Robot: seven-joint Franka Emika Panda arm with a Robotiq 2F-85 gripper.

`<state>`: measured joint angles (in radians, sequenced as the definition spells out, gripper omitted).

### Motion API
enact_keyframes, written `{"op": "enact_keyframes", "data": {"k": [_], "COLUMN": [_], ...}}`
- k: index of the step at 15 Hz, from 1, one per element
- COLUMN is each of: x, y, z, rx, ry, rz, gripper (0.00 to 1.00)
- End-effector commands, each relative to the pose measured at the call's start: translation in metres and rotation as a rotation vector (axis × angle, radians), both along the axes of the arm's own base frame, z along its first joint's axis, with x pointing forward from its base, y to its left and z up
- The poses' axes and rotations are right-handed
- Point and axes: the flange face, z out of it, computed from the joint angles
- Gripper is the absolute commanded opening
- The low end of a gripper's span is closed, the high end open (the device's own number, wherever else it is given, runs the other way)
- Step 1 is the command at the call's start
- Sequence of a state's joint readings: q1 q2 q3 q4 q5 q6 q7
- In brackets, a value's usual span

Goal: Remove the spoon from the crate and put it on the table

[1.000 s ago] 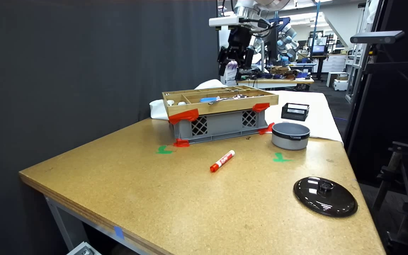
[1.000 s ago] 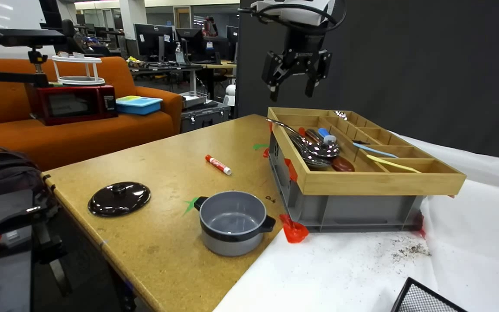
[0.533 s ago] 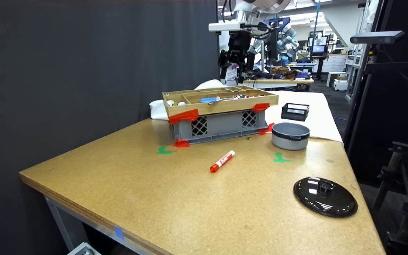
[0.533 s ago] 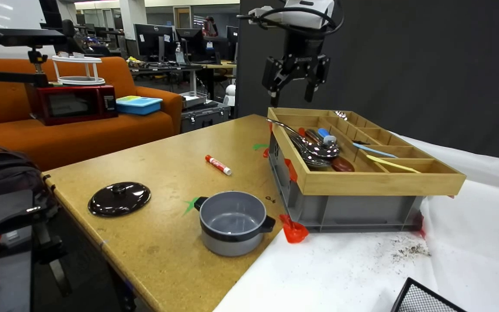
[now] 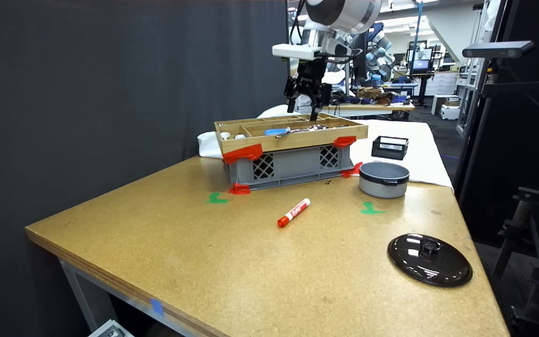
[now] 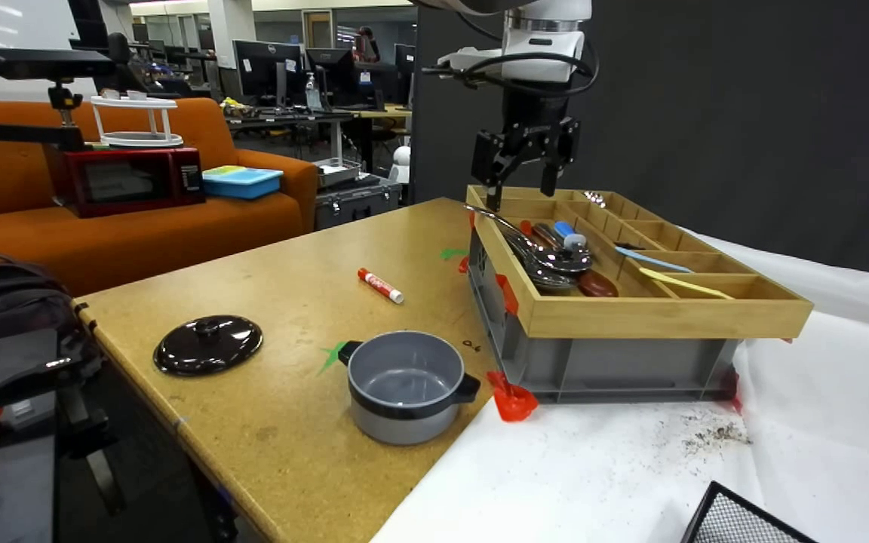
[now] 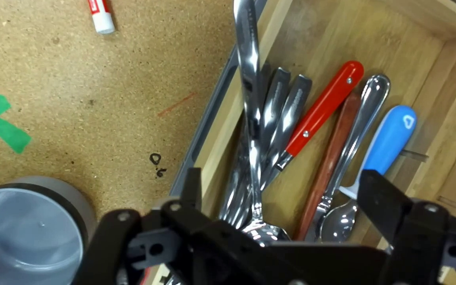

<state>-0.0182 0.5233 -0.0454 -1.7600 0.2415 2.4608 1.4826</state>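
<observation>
The shiny silver spoon lies in the tan wooden tray on top of the grey crate; the crate also shows in an exterior view. The spoon's long handle crosses over the tray's rim, and its end sticks out above the table. The handle shows in both exterior views. Its bowl is partly hidden by my gripper in the wrist view. My gripper is open and empty above the tray, its fingers on either side of the spoon's lower handle in the wrist view. It shows in both exterior views.
Other cutlery lies under and beside the spoon, including a red-handled utensil and a blue-handled one. A red-and-white marker, a grey pot and a black lid are on the table. A black mesh basket is behind the pot.
My gripper has come down toward the tray, most of it in the last half second, and stays open. The spoon, crate and table things have not moved.
</observation>
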Motion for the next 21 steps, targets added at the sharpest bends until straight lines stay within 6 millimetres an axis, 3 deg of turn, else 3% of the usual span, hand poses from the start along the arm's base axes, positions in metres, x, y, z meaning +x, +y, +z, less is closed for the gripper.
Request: {"op": "enact_keyframes", "data": {"k": [1, 2, 5, 7, 9, 11, 15, 17, 21], "x": [0.016, 0.019, 0.025, 0.027, 0.028, 0.025, 0.021, 0.017, 0.007], "y": [-0.011, -0.018, -0.037, -0.044, -0.045, -0.044, -0.042, -0.039, -0.026], "z": [-0.008, -0.010, -0.016, -0.018, -0.022, -0.025, -0.025, -0.025, -0.033], "rx": [-0.040, -0.048, -0.066, -0.073, -0.071, -0.070, -0.065, -0.059, -0.043], "ry": [-0.014, -0.008, -0.002, -0.003, 0.005, 0.014, 0.018, 0.022, 0.040], "rz": [0.004, -0.004, -0.025, -0.033, -0.034, -0.031, -0.033, -0.031, -0.013], "gripper": [1.00, 0.81, 0.57, 0.56, 0.60, 0.74, 0.84, 0.77, 0.75]}}
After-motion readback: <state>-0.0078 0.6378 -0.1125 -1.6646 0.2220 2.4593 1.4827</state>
